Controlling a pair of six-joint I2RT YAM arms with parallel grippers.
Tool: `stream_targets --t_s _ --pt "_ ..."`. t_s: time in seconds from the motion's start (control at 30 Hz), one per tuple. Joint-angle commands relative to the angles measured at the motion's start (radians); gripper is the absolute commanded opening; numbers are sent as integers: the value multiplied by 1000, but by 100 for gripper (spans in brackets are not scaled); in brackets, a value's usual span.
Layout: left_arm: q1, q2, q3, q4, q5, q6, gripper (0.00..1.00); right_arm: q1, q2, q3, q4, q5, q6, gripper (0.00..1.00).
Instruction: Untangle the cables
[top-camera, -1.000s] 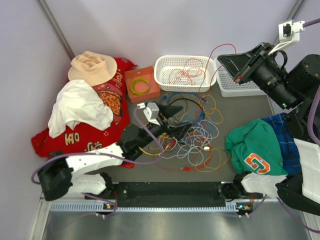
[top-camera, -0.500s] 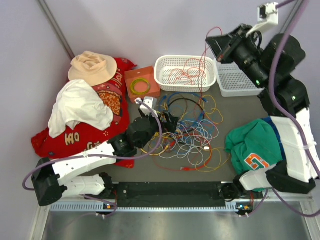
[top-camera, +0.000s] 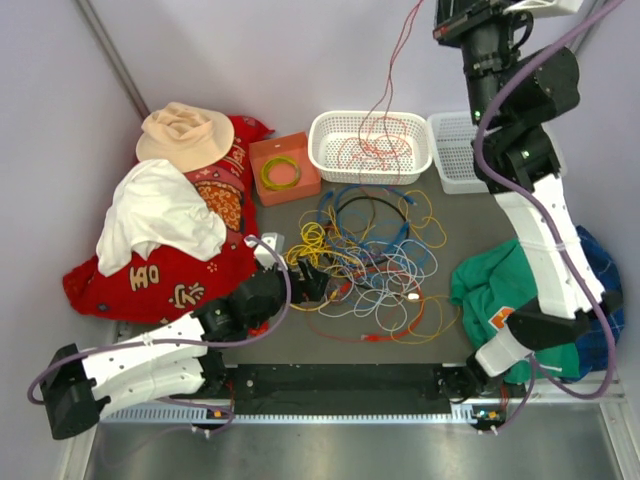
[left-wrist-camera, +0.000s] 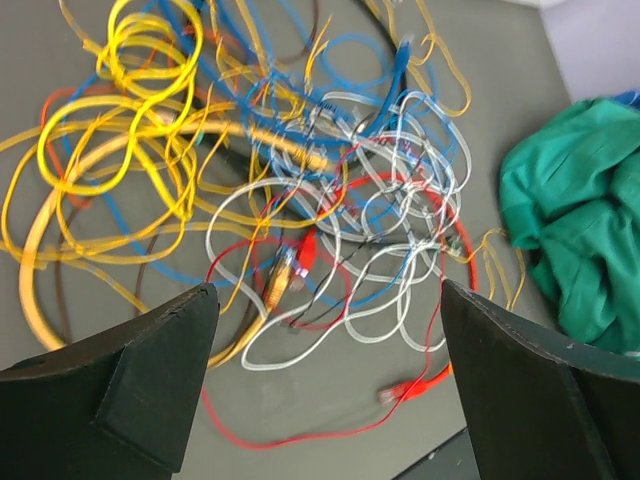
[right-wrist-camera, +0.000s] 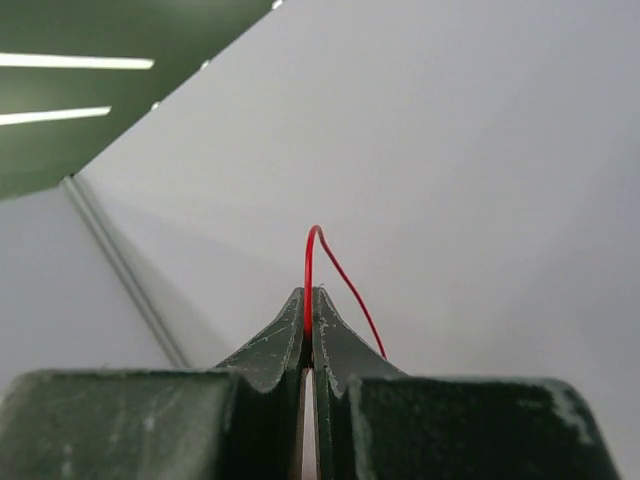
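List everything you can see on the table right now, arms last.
cables: many in one tangle; yellow, blue, white, red, black; table centre
red cable: one; red; running up from the white basket to the right gripper
white basket: one; white; far centre, red-orange loops inside
second basket: one; white; right of the first, partly behind the right arm
box: one; orange; left of the white basket
ring: one; green-yellow; in the box
hat: one; beige; far left
white cloth: one; white; left
red cloth: one; red, patterned; left, under the white cloth
green garment: one; green; right
plaid cloth: one; blue; far right
left gripper: open, over the tangle's near-left edge
right gripper: shut on the red cable, high at far right
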Motion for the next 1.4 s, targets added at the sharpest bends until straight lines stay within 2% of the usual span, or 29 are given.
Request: stream_targets --t_s 0.0,0.17,0.47,0.63,0.8,0.9,0.97,1.13,1.2,1.23,1.27,1.33,1.37 --pt "-4 -65 -55 -13 35 -34 96 -63 167 65 238 102 -54 0" --pt "-4 -110 -111 -6 33 -17 97 -118 351 179 347 119 -49 0" --pt "-4 -96 -152 51 -26 51 98 -226 681 311 525 110 67 0" --pt "-2 -50 -160 80 -59 92 98 -255 811 354 548 101 122 0" --pt "4 5 -149 95 -85 103 98 -255 850 288 516 29 132 0" --pt "2 36 -135 91 -80 94 98 -238 810 156 503 -14 139 2" --pt "2 45 -132 89 -76 83 99 -224 804 122 424 -37 122 7" --pt "2 27 -134 79 -50 60 99 -195 833 173 192 -56 99 7" --pt "2 20 -134 72 -42 58 98 -194 825 162 149 -35 112 19" --pt "2 14 -132 68 -42 51 99 -195 810 155 137 -27 116 33" --pt "2 11 -131 54 -43 48 99 -194 798 142 129 -24 119 59" --pt "4 -1 -129 51 -45 45 99 -194 746 95 138 -8 132 77" --pt "2 -6 -129 51 -45 43 99 -192 726 79 153 -7 138 91"
